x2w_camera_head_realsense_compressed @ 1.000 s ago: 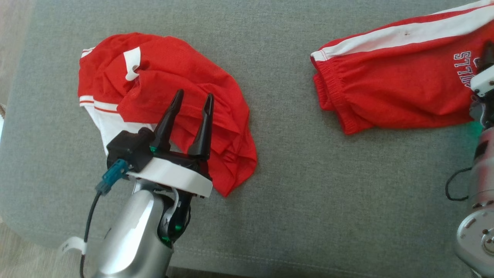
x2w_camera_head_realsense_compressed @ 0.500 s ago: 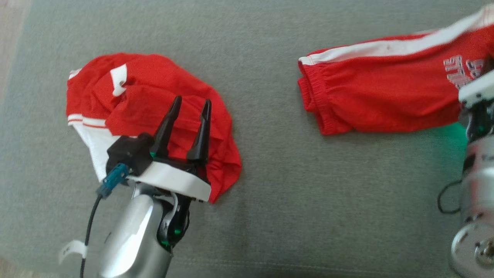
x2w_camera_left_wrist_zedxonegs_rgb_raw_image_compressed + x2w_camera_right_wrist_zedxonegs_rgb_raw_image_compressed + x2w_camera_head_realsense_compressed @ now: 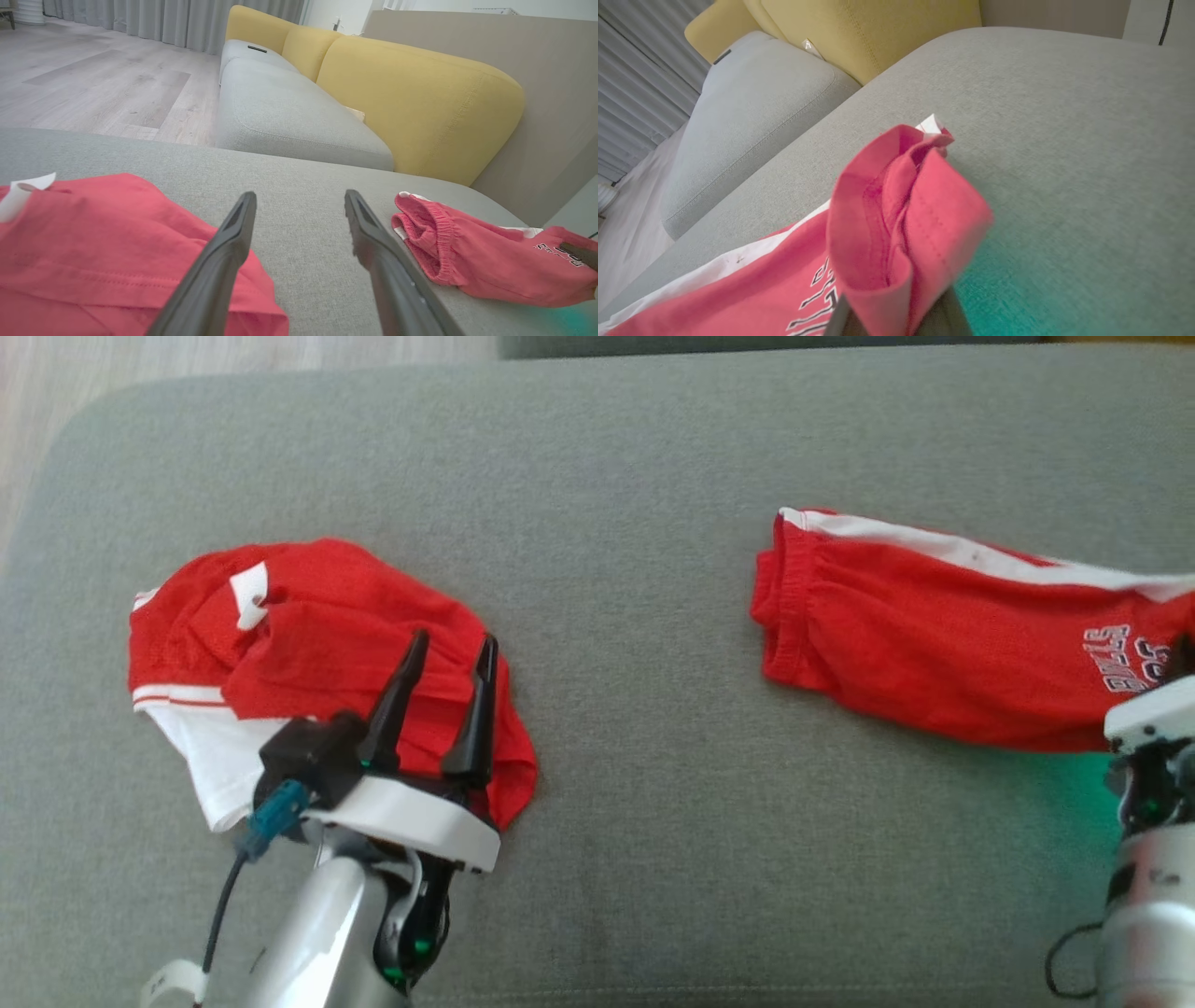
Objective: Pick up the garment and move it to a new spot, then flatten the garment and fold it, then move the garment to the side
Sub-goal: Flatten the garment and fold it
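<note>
Two red garments lie on the grey cushion (image 3: 635, 616), well apart: a crumpled red garment (image 3: 317, 625) on the robot's left, and the red shorts (image 3: 934, 635) with a white stripe and lettering stretched out on its right. In the head view the grip on the shorts is hard to read, but the right wrist view gets it up close: the right gripper (image 3: 892, 317) is pinching a bunched red hem of the shorts between its dark fingers. The left gripper (image 3: 454, 639) has its fingers spread over the crumpled one, holding nothing. The left wrist view adds yellow back cushions (image 3: 420, 102) and wood floor (image 3: 93, 84). Count: two garments, two grippers, one pinch
</note>
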`<state>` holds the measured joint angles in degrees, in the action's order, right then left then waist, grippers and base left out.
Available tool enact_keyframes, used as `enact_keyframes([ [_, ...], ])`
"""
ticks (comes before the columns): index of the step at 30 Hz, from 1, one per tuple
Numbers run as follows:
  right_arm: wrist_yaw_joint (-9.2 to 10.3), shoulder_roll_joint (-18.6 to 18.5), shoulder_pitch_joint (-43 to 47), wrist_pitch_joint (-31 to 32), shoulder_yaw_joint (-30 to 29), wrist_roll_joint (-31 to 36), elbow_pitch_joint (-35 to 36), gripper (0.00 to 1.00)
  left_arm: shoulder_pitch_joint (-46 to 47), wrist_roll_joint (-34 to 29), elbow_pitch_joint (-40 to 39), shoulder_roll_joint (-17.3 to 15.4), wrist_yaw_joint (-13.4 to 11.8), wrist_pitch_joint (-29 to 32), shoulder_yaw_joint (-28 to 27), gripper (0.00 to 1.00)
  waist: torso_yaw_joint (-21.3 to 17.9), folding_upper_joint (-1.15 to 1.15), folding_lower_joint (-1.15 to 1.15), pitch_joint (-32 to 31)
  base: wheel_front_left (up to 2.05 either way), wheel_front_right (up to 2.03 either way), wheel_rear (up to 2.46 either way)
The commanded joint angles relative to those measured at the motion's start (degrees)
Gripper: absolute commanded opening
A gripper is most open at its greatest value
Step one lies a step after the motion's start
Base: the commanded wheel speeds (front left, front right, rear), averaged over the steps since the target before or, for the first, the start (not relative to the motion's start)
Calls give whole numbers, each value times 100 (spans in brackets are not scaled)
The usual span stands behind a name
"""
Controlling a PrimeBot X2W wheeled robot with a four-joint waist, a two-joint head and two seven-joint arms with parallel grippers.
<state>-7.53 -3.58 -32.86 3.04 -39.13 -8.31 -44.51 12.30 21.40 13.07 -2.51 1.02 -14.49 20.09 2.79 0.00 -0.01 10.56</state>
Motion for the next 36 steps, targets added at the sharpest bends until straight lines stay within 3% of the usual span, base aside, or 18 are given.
enact_keyframes([
  [1,4,5,-103,-16,199,-47,291,0,80,-39,-177,-37,11,-51,-191,100,-37,0,1,-35,0,0,0],
  [13,4,62,41,-222,1046,-500,840,0,47,-109,-114,-37,68,-51,-198,100,139,0,1,-125,0,0,0],
  [27,4,69,379,-427,3487,-2004,1069,0,-62,-45,-106,-37,41,-51,-126,100,467,0,1,-330,0,0,0],
  [36,4,69,327,-687,4395,-2381,536,0,-81,-14,-113,-37,9,-51,-99,100,629,0,1,-299,0,0,0],
])
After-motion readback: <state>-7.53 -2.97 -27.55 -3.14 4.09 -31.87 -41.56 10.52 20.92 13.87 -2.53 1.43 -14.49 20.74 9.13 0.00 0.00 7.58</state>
